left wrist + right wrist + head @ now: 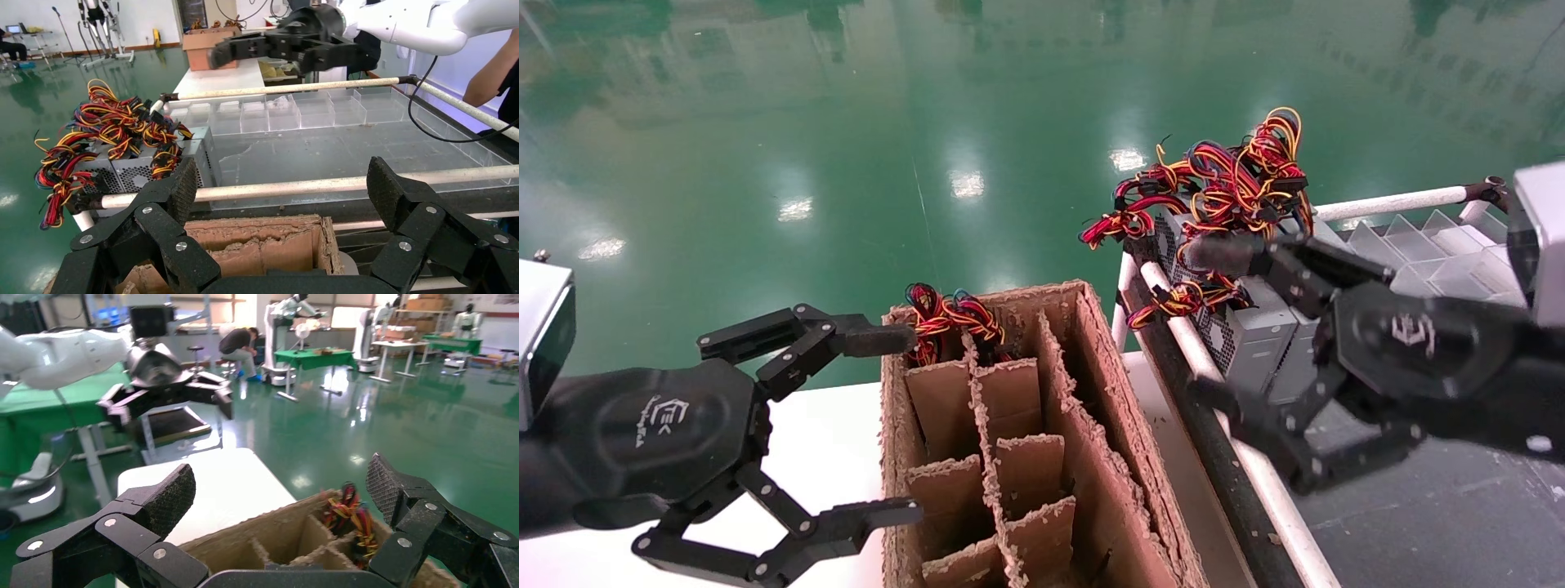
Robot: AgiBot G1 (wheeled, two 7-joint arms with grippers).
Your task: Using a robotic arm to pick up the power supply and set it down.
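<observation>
Still early, I'd say: both the left gripper [878, 425] and right gripper [1214, 327] gape wide, empty; the power supply [1254, 335] waits ungrasped on the rack.

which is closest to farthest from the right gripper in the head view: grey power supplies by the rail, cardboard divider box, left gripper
1. Power supplies: grey boxes against the white rail, right beside the open right gripper.
2. Cardboard box: in the middle, on the robot's left of the rail.
3. Left gripper: open, beyond the box's far left side.
</observation>
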